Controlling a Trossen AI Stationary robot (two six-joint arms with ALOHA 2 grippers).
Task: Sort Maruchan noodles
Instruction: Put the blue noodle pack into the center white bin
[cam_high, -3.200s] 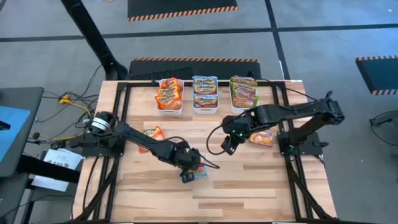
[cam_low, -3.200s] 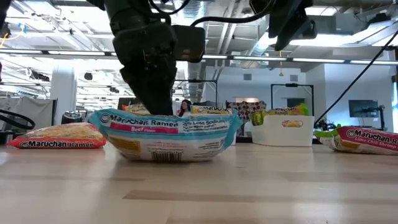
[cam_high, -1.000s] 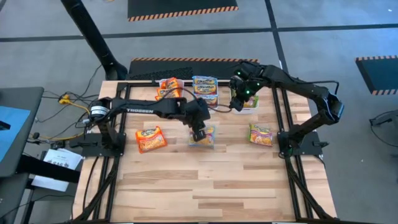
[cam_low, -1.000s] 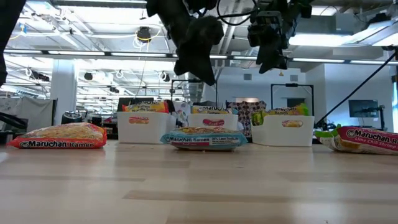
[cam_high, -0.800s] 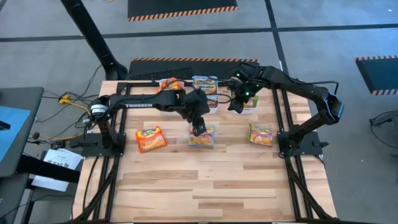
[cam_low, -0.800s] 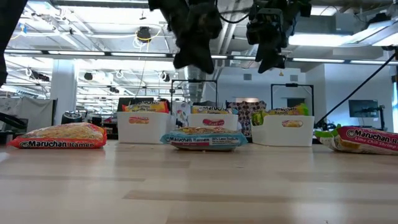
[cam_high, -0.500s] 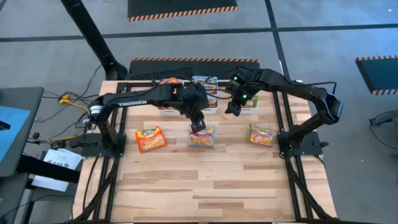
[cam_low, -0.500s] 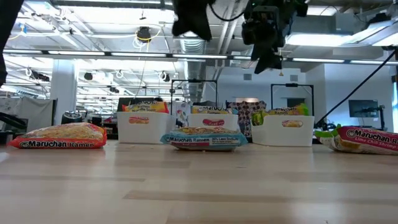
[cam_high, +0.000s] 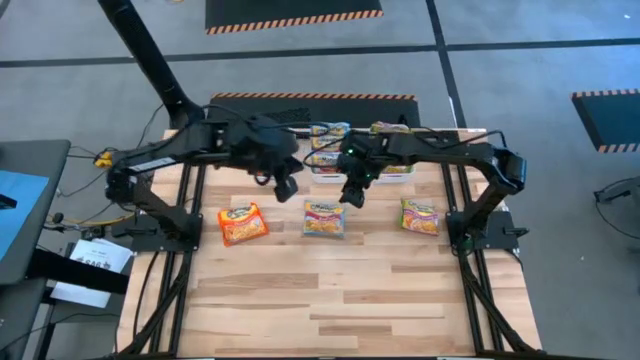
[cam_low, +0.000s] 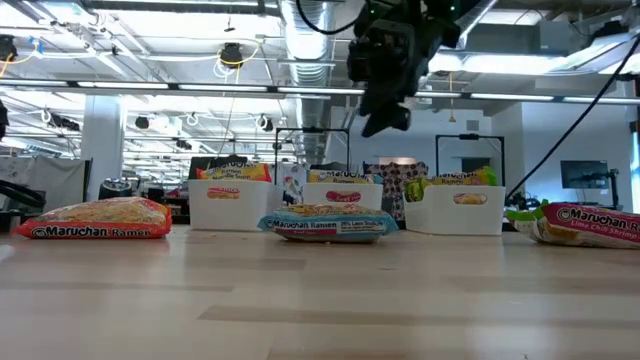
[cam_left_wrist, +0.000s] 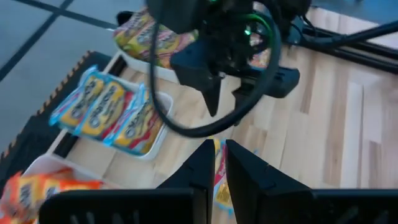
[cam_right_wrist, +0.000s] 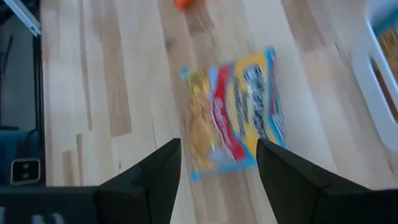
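We judge the sort to be mostly complete: three white bins stand in a row at the far edge of the table, and the left wrist view shows the middle bin (cam_left_wrist: 144, 134) filled with blue packets lying side by side, with an orange-packet bin (cam_left_wrist: 37, 171) on one side of it and a third bin (cam_left_wrist: 146, 56) on the other. Three packets remain loose on the wooden table (cam_high: 330, 290): an orange packet (cam_high: 243, 222) toward the left arm's side, a blue packet (cam_high: 324, 217) near the centre just in front of the bins, and a green-pink packet (cam_high: 419, 216) toward the right arm's side. We therefore count three placements left, as far as the views show. The right gripper (cam_high: 353, 192) hangs above the blue packet, its fingers spread wide with nothing between them; in the right wrist view the blue packet (cam_right_wrist: 233, 115) sits directly in the gap ahead of those fingers, so we take it to be the next item. That packet lies flat, printed face up, with its long axis running roughly side to side across the table in the high view, one long edge toward the bins. The left gripper (cam_high: 285, 185) is raised near the orange bin, its fingers pressed almost together and holding nothing.
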